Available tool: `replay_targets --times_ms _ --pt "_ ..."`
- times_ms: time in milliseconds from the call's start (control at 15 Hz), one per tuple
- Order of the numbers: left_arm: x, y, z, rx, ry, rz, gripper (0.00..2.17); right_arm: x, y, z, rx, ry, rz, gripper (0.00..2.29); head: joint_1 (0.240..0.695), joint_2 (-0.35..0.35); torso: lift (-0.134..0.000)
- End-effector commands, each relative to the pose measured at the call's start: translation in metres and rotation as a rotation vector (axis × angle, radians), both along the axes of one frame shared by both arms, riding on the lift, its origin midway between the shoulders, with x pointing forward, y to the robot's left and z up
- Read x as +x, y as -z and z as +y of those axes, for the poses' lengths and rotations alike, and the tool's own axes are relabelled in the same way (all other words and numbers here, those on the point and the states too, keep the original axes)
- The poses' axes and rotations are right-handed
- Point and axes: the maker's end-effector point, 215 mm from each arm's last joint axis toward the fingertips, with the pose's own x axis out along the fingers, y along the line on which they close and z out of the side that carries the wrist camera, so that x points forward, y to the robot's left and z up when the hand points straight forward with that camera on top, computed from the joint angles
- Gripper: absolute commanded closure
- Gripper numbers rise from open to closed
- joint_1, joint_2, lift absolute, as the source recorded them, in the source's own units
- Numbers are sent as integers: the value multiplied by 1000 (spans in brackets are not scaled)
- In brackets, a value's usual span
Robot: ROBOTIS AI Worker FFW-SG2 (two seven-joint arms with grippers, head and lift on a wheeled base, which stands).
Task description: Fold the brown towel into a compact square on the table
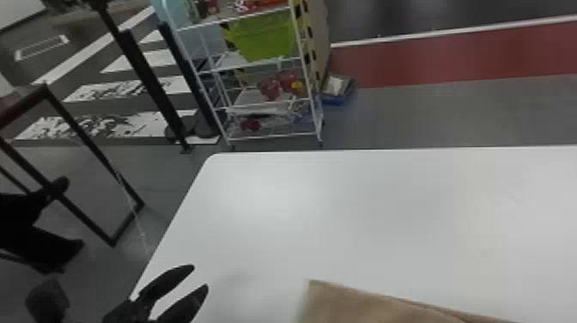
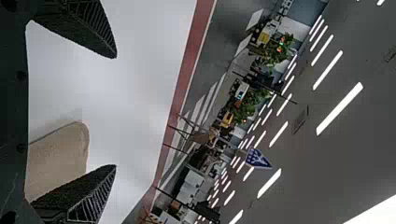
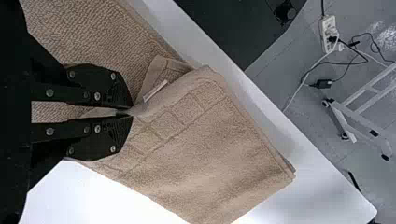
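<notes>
Pinching an edge of the brown towel, the right gripper has its 2 black jaws pressed together on the cloth, near a small white tag. The towel lies in folded layers on the white surface. At that surface's left side, the left gripper holds its 2 jaws spread.

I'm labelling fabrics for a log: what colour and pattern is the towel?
The towel is light brown with a woven squares band, clearest in the right wrist view.
</notes>
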Motion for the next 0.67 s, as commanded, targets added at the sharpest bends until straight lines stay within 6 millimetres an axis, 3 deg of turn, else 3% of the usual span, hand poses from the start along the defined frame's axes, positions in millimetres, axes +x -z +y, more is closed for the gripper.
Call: replay_targets --times_ms 0,333,533,600 --pt "0 1 0 -1 -2 1 33 3 -7 -1 19 15 0 1467 695 350 -122" --pt "3 -1 -3 -1 5 -4 33 9 -23 0 51 23 -20 1480 695 350 -122" --pt "5 -2 -4 1 6 -7 33 23 -61 -19 92 81 -83 1477 695 350 -122" --pt "6 -2 -4 3 6 -10 33 21 -63 -29 86 96 -82 1477 695 350 -122"
